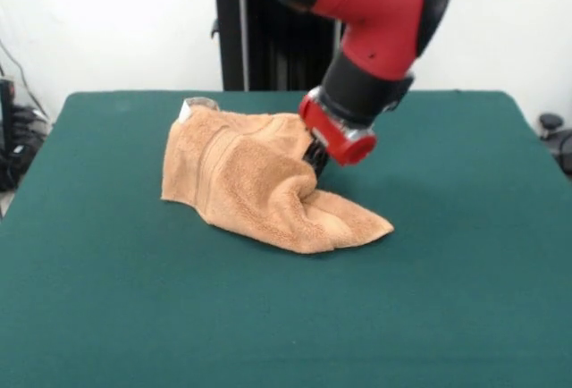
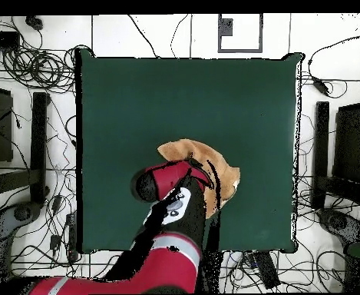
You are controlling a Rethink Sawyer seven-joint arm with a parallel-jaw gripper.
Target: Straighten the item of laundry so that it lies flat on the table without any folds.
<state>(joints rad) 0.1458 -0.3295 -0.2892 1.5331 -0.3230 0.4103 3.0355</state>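
Observation:
The item of laundry (image 1: 241, 178), an orange-tan towel, lies crumpled near the middle of the green table (image 1: 447, 272). It is tented up into a ridge on its right side, with one corner trailing toward the front. A small white tag (image 1: 185, 109) shows at its far left corner. My gripper (image 1: 315, 157) is down at the top of that ridge, shut on the cloth, its tips mostly hidden by the fold. In the overhead view the red arm covers much of the towel (image 2: 213, 157), and the gripper itself is hidden under the wrist.
The table (image 2: 175, 100) stretches wide on every side of the towel. Cables and black stands lie on the floor around the table edges in the overhead view.

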